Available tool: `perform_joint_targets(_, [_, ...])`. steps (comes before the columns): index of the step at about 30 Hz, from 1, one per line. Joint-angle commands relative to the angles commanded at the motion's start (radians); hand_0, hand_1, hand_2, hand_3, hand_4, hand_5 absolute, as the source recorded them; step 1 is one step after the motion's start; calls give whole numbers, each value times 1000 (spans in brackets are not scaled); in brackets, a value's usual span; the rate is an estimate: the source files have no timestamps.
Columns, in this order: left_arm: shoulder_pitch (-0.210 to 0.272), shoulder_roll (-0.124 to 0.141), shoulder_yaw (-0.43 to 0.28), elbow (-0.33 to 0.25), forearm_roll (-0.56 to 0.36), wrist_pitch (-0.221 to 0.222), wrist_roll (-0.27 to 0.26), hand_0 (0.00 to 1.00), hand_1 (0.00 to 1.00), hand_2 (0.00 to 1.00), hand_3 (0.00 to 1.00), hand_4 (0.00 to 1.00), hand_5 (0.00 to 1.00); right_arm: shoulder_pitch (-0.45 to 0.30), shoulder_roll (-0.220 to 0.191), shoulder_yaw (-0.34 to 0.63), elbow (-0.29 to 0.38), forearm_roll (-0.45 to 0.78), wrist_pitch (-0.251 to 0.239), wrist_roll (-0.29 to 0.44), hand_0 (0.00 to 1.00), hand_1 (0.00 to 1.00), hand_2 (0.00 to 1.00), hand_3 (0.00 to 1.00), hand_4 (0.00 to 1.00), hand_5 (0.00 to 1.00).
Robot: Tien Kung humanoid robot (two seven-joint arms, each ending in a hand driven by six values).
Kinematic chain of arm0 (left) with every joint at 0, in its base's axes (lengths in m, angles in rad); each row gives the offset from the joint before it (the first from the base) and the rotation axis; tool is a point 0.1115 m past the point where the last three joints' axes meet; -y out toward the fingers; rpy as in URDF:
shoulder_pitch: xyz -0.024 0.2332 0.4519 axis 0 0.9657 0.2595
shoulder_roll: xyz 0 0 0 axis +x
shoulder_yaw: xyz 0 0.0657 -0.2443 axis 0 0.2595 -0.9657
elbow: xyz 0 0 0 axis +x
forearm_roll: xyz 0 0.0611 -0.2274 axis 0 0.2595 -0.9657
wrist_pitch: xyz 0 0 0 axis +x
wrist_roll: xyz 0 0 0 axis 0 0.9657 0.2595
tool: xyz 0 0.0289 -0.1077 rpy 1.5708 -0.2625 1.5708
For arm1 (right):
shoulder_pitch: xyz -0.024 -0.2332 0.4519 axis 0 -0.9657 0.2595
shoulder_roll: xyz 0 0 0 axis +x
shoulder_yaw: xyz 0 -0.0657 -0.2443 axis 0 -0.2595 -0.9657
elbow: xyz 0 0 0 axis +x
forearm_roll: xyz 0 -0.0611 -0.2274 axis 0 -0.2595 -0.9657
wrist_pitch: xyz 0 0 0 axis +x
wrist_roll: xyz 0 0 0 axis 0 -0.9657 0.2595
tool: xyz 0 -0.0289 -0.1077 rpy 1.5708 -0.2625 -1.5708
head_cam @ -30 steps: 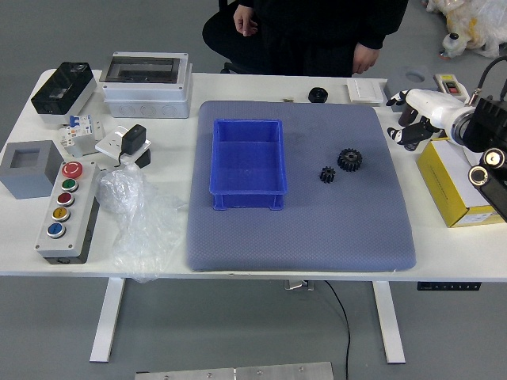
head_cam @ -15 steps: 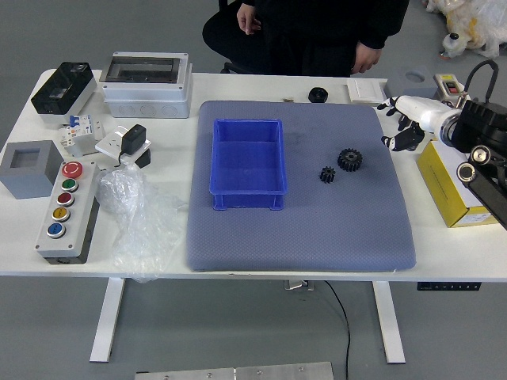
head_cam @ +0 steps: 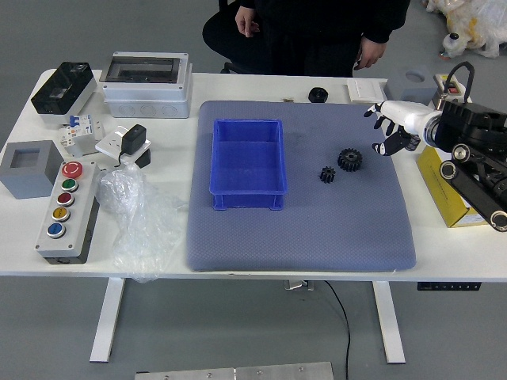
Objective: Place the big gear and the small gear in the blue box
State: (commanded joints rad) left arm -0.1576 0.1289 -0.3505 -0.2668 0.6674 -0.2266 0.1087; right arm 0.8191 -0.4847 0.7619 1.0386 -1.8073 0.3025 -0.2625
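Black-and-white, the right hand comes in from the right over the far right corner of the grey-blue mat, its black arm slanting up and inward above the yellow box. Its fingers point left across the mat, spread wide, with a gap between the upper ones and the lower digit (a loose, relaxed sort of reach), and it holds nothing.

The big gear lies on the mat, just beyond the fingertips towards the left and near edge, one flat face up. Near it, to the left and slightly closer to the robot, sits the small gear, the two apart. Both are round, so neither shows a long axis. Left of them stands the blue box, opening upward, its long axis running from near to far.

Across the table, one hand of the person hangs by the far edge; the other is farther left, close to the body.
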Motion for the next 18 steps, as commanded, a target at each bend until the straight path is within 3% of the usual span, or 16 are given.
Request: perform_joint_targets(18, [-14, -16, 21, 0, -11, 0, 0, 860, 830, 829, 779, 594, 369, 70, 50, -118, -109, 35, -38, 51, 641, 637, 763, 821, 667, 13])
